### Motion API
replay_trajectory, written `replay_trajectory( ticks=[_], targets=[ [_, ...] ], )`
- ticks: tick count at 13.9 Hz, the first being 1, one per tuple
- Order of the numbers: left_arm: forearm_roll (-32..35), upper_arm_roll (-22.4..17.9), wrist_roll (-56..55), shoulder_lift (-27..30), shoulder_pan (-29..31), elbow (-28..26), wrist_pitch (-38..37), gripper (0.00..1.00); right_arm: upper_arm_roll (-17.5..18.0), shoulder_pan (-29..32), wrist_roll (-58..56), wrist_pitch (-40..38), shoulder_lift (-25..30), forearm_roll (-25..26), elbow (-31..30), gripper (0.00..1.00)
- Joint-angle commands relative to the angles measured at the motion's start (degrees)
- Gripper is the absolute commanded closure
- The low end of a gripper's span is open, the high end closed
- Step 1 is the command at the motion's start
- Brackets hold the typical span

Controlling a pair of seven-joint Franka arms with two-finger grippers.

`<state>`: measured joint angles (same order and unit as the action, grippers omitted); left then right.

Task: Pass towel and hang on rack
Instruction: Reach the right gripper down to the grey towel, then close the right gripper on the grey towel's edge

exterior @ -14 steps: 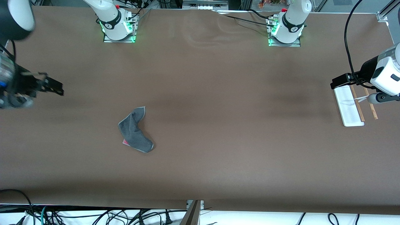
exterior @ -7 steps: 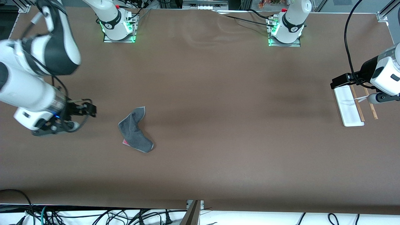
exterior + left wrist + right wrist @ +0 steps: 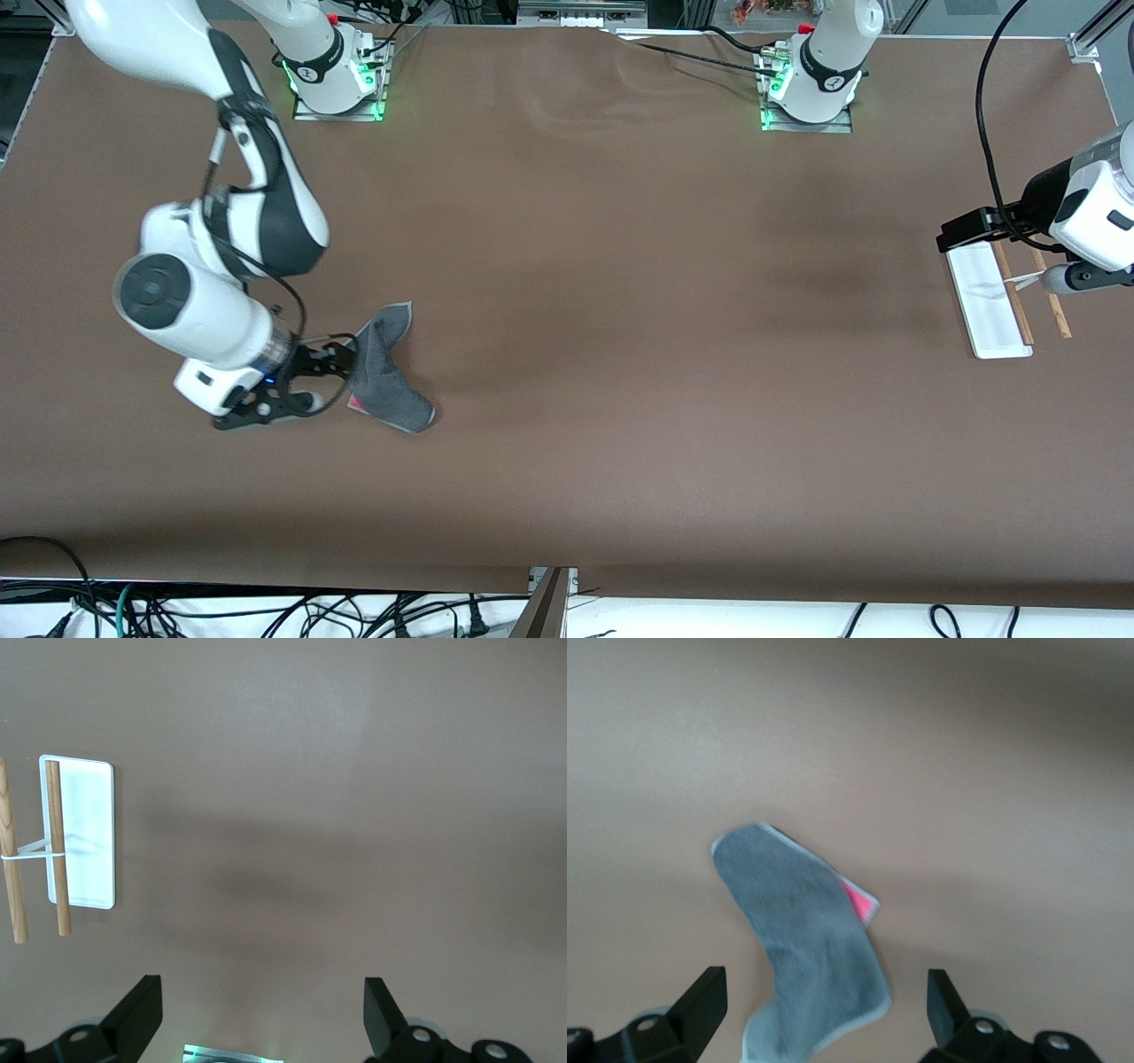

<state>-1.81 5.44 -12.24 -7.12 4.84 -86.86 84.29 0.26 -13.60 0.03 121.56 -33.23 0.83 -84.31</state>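
Front view: swept in from the table edge at the right arm's end over the last second, right gripper (image 3: 341, 377) now coming down over the towel (image 3: 387, 372), still well above the table, fingers spread wide, nothing held; likely set up for the first pick. Left gripper (image 3: 961, 232) unmoved, waiting up over the rack (image 3: 990, 306) near the table edge at the left arm's end. Left wrist view: fingers (image 3: 142, 1010) apart and empty, rack (image 3: 84, 837) below with its white base and two wooden rods. Right wrist view: fingers (image 3: 704, 999) wide on either side of the towel (image 3: 802, 930), dark grey, pale-trimmed, bent in a crumpled curve, pink-red patch peeking out from under one edge; lying flat, not yet gripped.
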Motion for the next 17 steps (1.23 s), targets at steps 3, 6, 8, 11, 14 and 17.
replay_trajectory(
  ticks=[3, 6, 8, 11, 14, 17],
  targets=[
    [-0.92, 0.18, 1.08, 1.4, 0.43, -1.12, -0.35, 0.0, -0.17, -3.44, 5.85, 6.92, -5.52, -0.75, 1.26, 0.01],
    [-0.92, 0.09, 1.08, 1.4, 0.43, -1.12, -0.35, 0.0, -0.17, -3.8, 5.94, 12.98, -8.77, -0.74, 1.34, 0.01],
    [-0.92, 0.1, 1.08, 1.4, 0.34, -1.12, -0.35, 0.0, -0.17, -4.06, 5.94, 17.46, -10.79, -0.83, 1.34, 0.01],
    [-0.92, 0.18, 1.08, 1.4, 0.34, -1.12, -0.35, 0.0, -0.17, -4.77, 5.94, 23.09, -13.43, -0.83, 1.34, 0.01],
    [-0.92, 0.1, 1.08, 1.4, 0.34, -1.12, -0.35, 0.0, -0.17, -5.82, 6.03, 24.6, -14.67, -0.92, 1.26, 0.01],
    [-0.92, 0.18, 1.08, 1.4, 0.43, -1.12, -0.35, 0.0, -0.17, -6.17, 6.03, 24.6, -15.63, -0.83, 1.26, 0.04]
  ],
)
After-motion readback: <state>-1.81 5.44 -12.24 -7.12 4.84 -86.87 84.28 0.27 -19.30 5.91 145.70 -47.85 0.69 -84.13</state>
